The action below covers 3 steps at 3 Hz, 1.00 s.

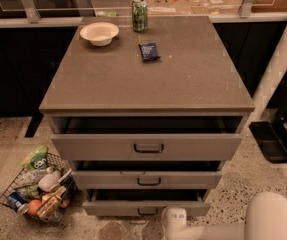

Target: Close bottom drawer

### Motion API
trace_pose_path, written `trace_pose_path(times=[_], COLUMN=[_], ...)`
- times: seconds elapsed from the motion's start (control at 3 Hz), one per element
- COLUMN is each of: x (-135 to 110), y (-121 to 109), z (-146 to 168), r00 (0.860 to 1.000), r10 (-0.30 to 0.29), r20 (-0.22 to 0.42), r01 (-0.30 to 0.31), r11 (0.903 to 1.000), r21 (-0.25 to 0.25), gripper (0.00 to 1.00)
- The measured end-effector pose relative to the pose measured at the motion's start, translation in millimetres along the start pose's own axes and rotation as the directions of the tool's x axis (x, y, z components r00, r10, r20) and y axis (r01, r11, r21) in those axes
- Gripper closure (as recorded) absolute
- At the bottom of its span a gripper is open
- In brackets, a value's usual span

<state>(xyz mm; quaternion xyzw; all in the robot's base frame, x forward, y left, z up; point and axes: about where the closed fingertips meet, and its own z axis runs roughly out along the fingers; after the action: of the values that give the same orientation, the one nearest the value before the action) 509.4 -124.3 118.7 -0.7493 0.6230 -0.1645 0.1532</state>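
Taupe cabinet [148, 79] with three drawers pulled partly out. The bottom drawer [113, 208] sits lowest, near the floor (dark bar handle [148, 212] at centre). A filled wire basket [4, 198] stands at left. White gripper [175, 219] just before that drawer's front; its state cannot be told.

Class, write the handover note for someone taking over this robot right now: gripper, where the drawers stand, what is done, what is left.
Gripper: low at the picture's bottom edge, right in front of the bottom drawer, just right of its handle; contact with the front cannot be judged.
Bottom drawer: pulled out, dark gap showing behind its front. Middle drawer and top drawer are open too.
Done: arm brought to the drawer.
Left: push the bottom drawer's front in until it shuts.
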Motion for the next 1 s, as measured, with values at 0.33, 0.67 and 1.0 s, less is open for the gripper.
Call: trace_pose_path(times=[0.33, 0.67, 1.0], x=[0.0, -0.1, -0.1], y=[0.0, 0.1, 0.1], z=[0.0, 0.0, 0.0], r00=[1.000, 1.000, 1.000], r10=[0.000, 0.000, 0.000], r20=[0.000, 0.000, 0.000], r01=[0.000, 0.000, 0.000], r11=[1.0000, 1.0000, 1.0000], r21=[0.000, 0.000, 0.000], gripper=[1.00, 1.00, 1.00])
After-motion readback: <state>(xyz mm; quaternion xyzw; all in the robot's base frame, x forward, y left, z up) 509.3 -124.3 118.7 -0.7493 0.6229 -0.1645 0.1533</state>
